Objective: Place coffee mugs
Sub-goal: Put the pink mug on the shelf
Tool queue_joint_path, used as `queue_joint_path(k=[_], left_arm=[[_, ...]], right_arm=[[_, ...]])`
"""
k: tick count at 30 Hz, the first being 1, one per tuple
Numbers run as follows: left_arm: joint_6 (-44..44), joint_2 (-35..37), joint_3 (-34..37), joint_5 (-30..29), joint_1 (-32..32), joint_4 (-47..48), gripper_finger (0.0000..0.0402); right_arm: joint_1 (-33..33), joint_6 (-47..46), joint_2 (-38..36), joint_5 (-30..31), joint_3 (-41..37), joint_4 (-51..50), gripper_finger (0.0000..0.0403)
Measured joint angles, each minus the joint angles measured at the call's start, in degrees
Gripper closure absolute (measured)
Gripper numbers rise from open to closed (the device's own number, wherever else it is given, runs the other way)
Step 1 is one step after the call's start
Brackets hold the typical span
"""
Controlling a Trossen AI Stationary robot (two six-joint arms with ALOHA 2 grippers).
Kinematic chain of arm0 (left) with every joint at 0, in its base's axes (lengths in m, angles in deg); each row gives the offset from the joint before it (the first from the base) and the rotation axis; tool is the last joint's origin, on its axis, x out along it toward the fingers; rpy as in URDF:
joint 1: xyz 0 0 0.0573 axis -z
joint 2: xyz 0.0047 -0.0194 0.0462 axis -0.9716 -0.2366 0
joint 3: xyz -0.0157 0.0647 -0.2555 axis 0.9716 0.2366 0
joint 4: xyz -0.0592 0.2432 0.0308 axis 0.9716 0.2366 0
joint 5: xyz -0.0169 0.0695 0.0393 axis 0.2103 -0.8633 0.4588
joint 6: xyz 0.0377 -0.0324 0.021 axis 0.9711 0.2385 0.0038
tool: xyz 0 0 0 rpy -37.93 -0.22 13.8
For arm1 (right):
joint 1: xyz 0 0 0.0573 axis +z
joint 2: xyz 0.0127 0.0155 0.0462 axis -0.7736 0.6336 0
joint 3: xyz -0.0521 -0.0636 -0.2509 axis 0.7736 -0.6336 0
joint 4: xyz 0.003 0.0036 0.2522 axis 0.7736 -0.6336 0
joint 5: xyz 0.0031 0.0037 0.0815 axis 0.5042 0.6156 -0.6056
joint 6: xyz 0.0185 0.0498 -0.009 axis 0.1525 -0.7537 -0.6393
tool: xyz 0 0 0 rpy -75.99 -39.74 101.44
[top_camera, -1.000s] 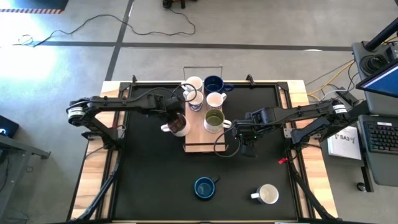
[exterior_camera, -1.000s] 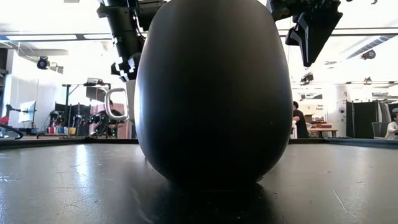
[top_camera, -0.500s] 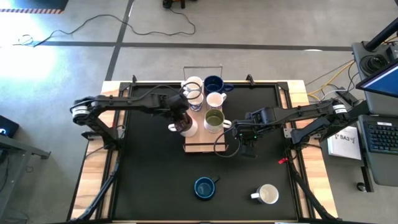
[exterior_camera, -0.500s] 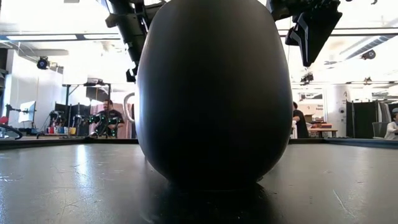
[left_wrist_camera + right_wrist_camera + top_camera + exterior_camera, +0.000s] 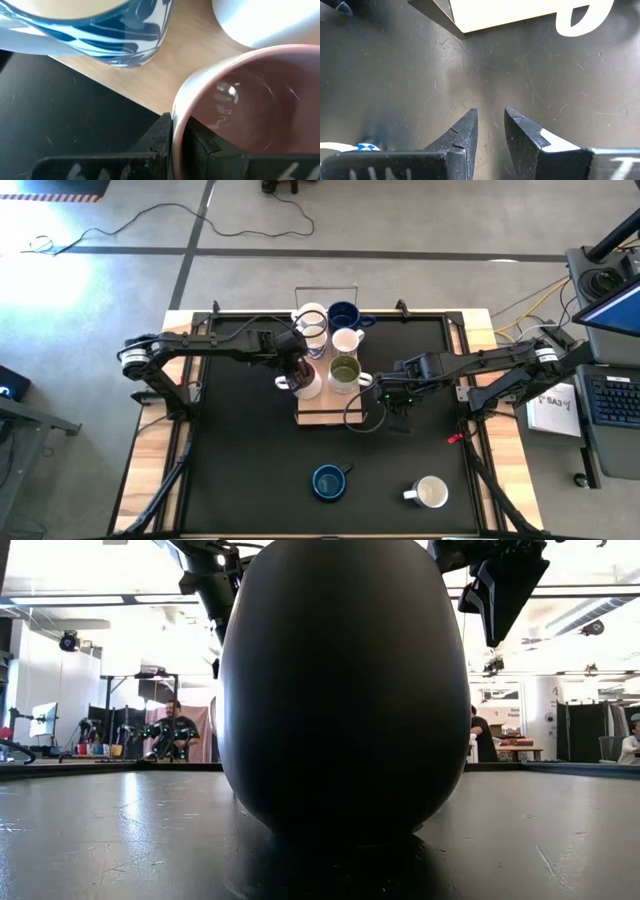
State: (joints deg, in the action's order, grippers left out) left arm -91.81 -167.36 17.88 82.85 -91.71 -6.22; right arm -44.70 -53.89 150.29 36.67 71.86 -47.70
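Observation:
A wooden tray [image 5: 322, 412] stands mid-table and bears a white mug [image 5: 311, 315], a dark blue mug [image 5: 344, 314], a blue-patterned mug [image 5: 314, 340], a white mug [image 5: 347, 340] and an olive green mug [image 5: 344, 372]. My left gripper [image 5: 291, 368] is shut on a white mug with a pink inside [image 5: 304, 383] over the tray's near left part. My right gripper [image 5: 396, 406] is open and empty over the black table, beside the tray's right near corner. A dark blue mug [image 5: 328, 481] and a cream mug [image 5: 431, 493] stand near the table's near edge. My left gripper pinches the pink-inside mug's rim [image 5: 176, 114], one finger inside the mug and one outside. The fingers come from above and from the table's left. The mug is upright, its handle [image 5: 283, 385] toward the table's left; whether its bottom rests on the tray I cannot tell.
The dark blue mug [image 5: 345, 690] fills the middle of the low view and hides the tray. The tray has a wire handle [image 5: 325, 290] at its far end. The black mat [image 5: 240, 460] is bare to the near left. People show in the room behind.
My left gripper has carried the pink-inside mug toward the table's right, from beside the tray's left edge to over the tray's near left part. The mug has stayed upright. In the low view it has gone behind the dark blue mug.

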Motion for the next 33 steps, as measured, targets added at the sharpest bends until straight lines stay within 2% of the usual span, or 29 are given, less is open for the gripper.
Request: queue_joint_path(k=[7,22,26,33], left_arm=[[-0.34,0.04,0.04,0.14,-0.04,-0.31,0.0379],[-0.95,0.38,-0.20,0.25,-0.09,-2.29,0.0326],[-0.58,0.74,-3.13,1.02,-0.09,-0.44,0.0321],[-0.74,0.95,-10.52,1.49,0.95,9.60,0.0321]], right_arm=[[-0.02,-0.04,0.00,0.00,0.00,0.15,0.0319],[-0.01,-0.07,0.00,0.00,0.00,0.13,0.0319],[0.00,-0.07,0.00,0.00,0.00,0.13,0.0319],[-0.01,-0.09,0.00,0.00,0.00,0.09,0.0319]])
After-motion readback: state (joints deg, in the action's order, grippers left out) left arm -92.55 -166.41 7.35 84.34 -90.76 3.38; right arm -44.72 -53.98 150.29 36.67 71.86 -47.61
